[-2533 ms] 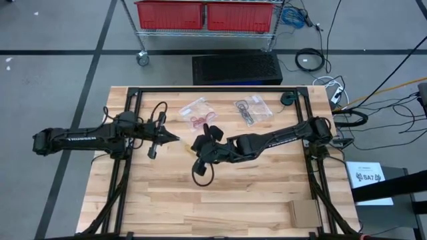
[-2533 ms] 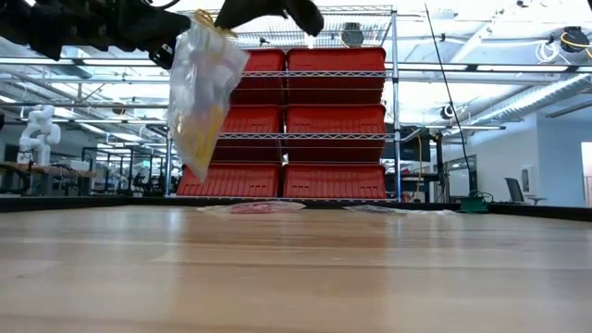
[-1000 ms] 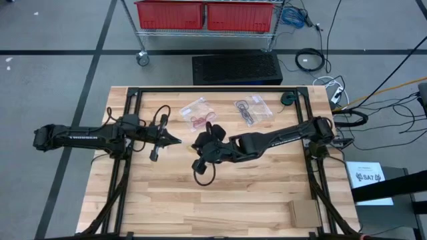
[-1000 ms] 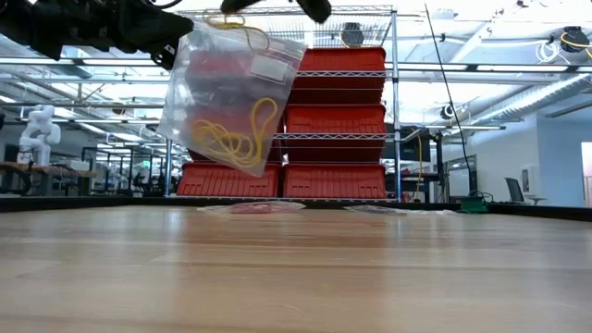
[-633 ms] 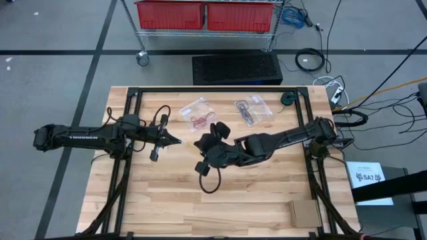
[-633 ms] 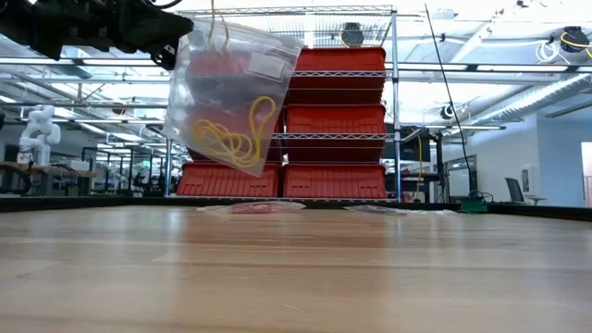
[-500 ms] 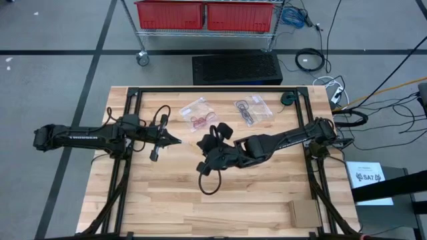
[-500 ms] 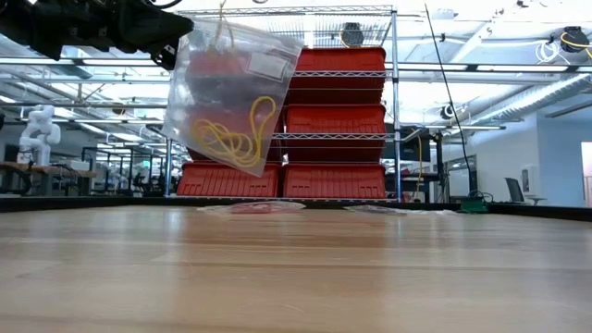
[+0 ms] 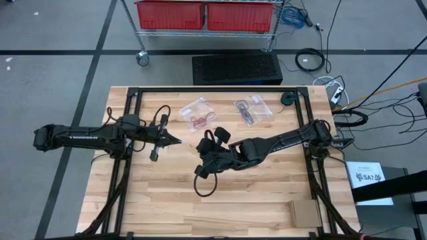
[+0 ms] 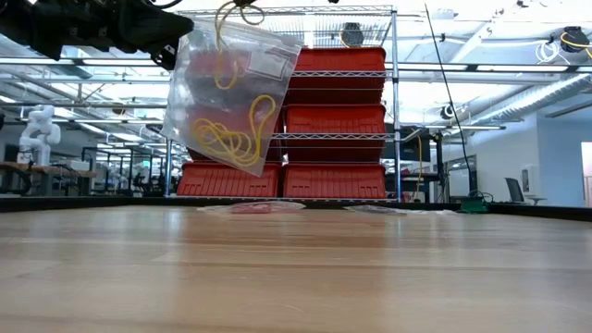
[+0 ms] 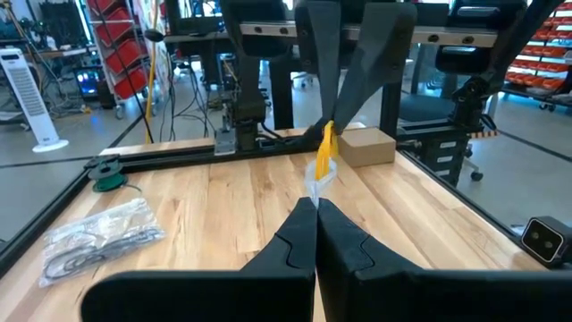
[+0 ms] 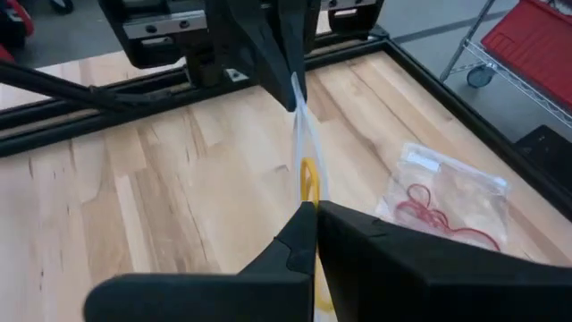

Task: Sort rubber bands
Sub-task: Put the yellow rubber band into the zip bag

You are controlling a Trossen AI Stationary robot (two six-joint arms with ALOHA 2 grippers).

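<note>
Right tool (image 9: 200, 148), now farther back from the bag (image 10: 231, 92), pressed together, seemingly pinching a yellow band (image 12: 307, 183).

Bright, even overhead light; soft shadows, backlit glare in low view.

- Three clear plastic zip bags: one with yellow rubber bands (image 10: 231, 139), one with red (image 9: 196, 113), one with black (image 9: 251, 109).
- Two dark arms.
- One brown cardboard box (image 9: 303, 213).

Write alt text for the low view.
A clear plastic bag holding yellow rubber bands hangs above the wooden table, pinched at its top left corner by a dark robot hand. Red bins on wire shelving stand behind.
</note>
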